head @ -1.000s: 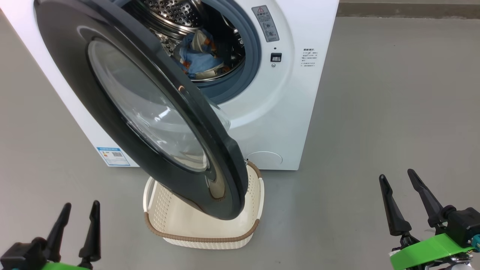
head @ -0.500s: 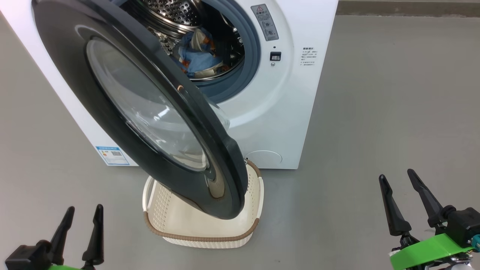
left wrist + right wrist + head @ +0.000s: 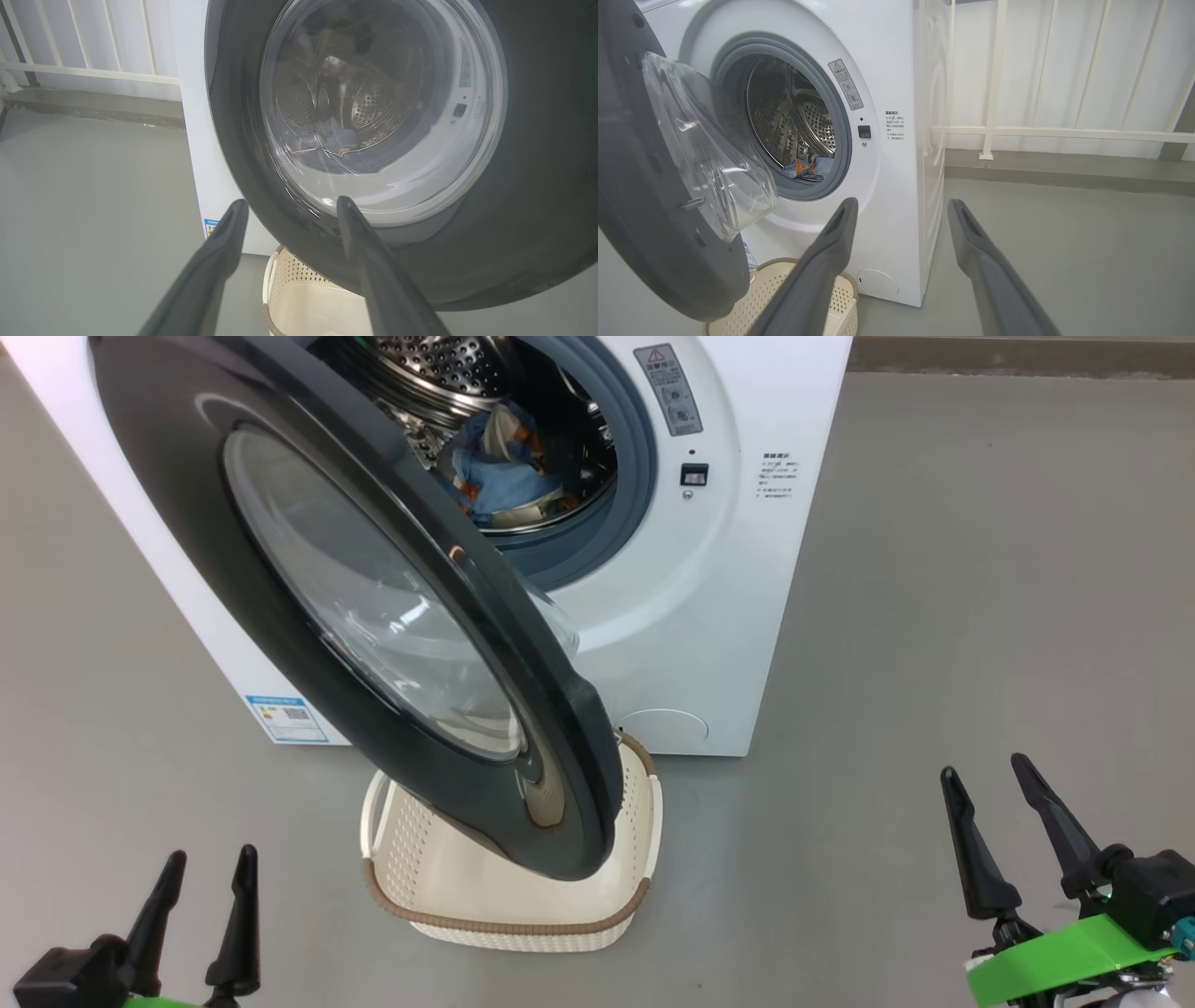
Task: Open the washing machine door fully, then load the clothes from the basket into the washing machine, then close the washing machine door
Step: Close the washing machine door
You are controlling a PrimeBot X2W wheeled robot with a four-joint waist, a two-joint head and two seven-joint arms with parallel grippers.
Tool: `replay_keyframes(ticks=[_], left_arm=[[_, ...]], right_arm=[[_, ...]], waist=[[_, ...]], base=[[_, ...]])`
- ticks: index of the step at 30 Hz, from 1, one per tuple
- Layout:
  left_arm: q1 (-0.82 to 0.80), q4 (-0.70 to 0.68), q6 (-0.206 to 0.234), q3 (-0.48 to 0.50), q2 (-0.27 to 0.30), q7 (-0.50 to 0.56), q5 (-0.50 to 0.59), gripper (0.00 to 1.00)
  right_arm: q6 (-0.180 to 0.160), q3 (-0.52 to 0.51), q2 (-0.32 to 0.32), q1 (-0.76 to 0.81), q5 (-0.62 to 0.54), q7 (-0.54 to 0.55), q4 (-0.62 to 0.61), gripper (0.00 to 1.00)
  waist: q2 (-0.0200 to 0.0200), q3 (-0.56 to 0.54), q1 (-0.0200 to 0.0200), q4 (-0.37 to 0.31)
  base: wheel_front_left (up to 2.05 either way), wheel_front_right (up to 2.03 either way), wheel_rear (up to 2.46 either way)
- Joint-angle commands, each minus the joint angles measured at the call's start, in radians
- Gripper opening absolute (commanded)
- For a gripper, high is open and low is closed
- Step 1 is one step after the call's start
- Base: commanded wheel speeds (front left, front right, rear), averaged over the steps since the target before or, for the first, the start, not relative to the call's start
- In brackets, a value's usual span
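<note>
Head view: door (image 3: 373, 616) half-open, hanging over basket (image 3: 504, 926) at washer (image 3: 728, 569) foot; clothes (image 3: 499, 476) in drum; left gripper (image 3: 213, 852) and right gripper (image 3: 983, 765) both spread wide, holding nothing, well apart from door | Left wrist: fingers point at door glass, basket below | Right wrist: fingers point at washer front, clothes low in drum

- washing machine (image 3: 738, 579): top was cut off by the head view's upper edge; left front lay hidden behind the washing machine door (image 3: 373, 607).
- washing machine door: upper rim ran out of frame.
- basket (image 3: 509, 926): far half was hidden behind the door's lower ring.
- clothes (image 3: 504, 476): left part was hidden by the door's edge; print too small to tell.
- blue label sticker (image 3: 288, 719): lettering was illegible.
- left gripper (image 3: 213, 852): body was cut off at the bottom edge.
</note>
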Motion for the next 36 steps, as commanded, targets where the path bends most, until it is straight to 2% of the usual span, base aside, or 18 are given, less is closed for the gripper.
replay_keyframes(ticks=[1, 2, 3, 11, 17, 27, 32, 36], left_arm=[[-0.013, -0.026, -0.003, 0.042, 0.021, -0.011, 0.009, 1.00], [-0.011, -0.029, -0.003, 0.043, 0.018, -0.011, 0.009, 1.00], [-0.009, -0.032, -0.003, 0.046, 0.016, -0.011, 0.009, 1.00], [0.007, -0.066, -0.003, 0.073, -0.011, -0.011, 0.023, 1.00], [0.018, -0.080, -0.003, 0.076, -0.023, -0.011, 0.033, 1.00], [0.023, -0.092, -0.003, 0.067, -0.032, -0.011, 0.039, 1.00], [0.022, -0.093, -0.003, 0.066, -0.037, -0.011, 0.039, 1.00], [0.021, -0.092, -0.003, 0.064, -0.047, -0.011, 0.040, 1.00]], right_arm=[[0.004, 0.023, -0.011, -0.040, 0.005, -0.005, -0.028, 0.45], [0.004, 0.024, -0.010, -0.044, 0.009, -0.005, -0.031, 0.30], [0.004, 0.027, -0.008, -0.050, 0.013, -0.005, -0.036, 0.00], [0.004, 0.078, 0.001, -0.141, 0.061, -0.005, -0.094, 0.00], [0.004, 0.155, 0.013, -0.223, 0.085, -0.005, -0.172, 0.00], [0.004, 0.368, 0.034, -0.307, 0.130, -0.005, -0.287, 0.00], [0.004, 0.476, 0.036, -0.321, 0.147, -0.005, -0.281, 0.00], [0.004, 0.602, 0.038, -0.327, 0.165, -0.005, -0.224, 0.00]], waist=[[0.0000, 0.000, 0.0000, 0.003], [0.0000, 0.000, 0.0000, 0.005], [0.0000, 0.000, 0.0000, 0.007], [0.0000, -0.004, 0.0000, 0.023], [0.0000, -0.014, 0.0000, 0.043], [0.0000, -0.022, 0.0000, 0.081], [0.0000, -0.018, 0.0000, 0.092], [0.0000, -0.011, 0.0000, 0.104]], base=[[0.00, 0.00, 0.00], [0.00, 0.00, 0.00], [0.00, 0.00, 0.00], [0.00, 0.00, 0.00], [0.00, 0.00, 0.00], [0.00, 0.00, 0.00], [0.00, 0.00, 0.00], [0.00, 0.00, 0.00]])
